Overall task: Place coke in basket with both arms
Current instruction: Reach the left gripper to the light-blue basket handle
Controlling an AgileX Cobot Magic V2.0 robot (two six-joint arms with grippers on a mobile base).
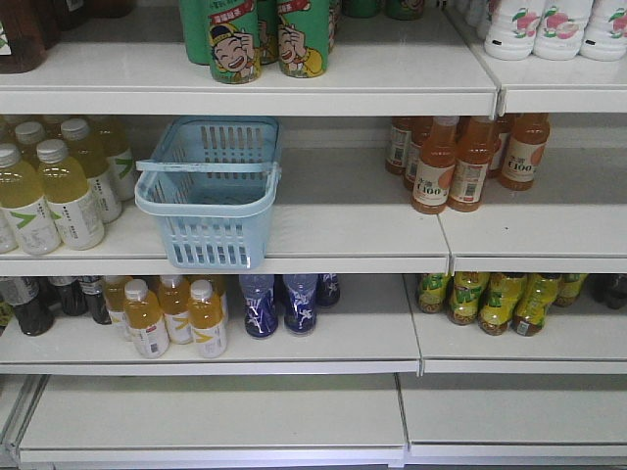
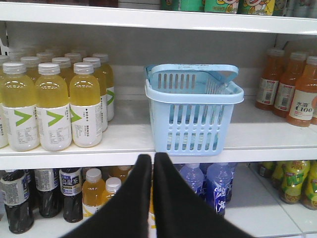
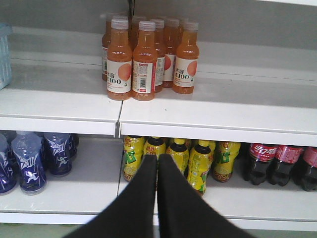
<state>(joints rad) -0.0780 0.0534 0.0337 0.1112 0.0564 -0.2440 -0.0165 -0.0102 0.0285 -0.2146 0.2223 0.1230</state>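
Note:
The pale blue basket (image 1: 211, 243) stands on the middle shelf, empty as far as I can see, its handles folded down on the rim. In the left wrist view the basket (image 2: 193, 126) sits just above and to the right of my left gripper (image 2: 152, 156), which is shut with nothing between its black fingers. My right gripper (image 3: 157, 157) is also shut and empty; it hangs in front of the lower shelf, level with yellow-labelled bottles (image 3: 198, 163). One edge of the basket (image 3: 4, 54) shows at the far left there. The coke is on the lower shelf, at the right. Neither arm shows in the front view.
Yellow drink bottles (image 2: 52, 106) stand left of the basket, orange juice bottles (image 3: 143, 59) to its right. On the lower shelf are blue bottles (image 3: 27, 161), small orange bottles (image 2: 91, 193) and dark cola bottles with red labels (image 3: 262, 161). Green cans (image 1: 235, 39) stand in the middle of the top shelf.

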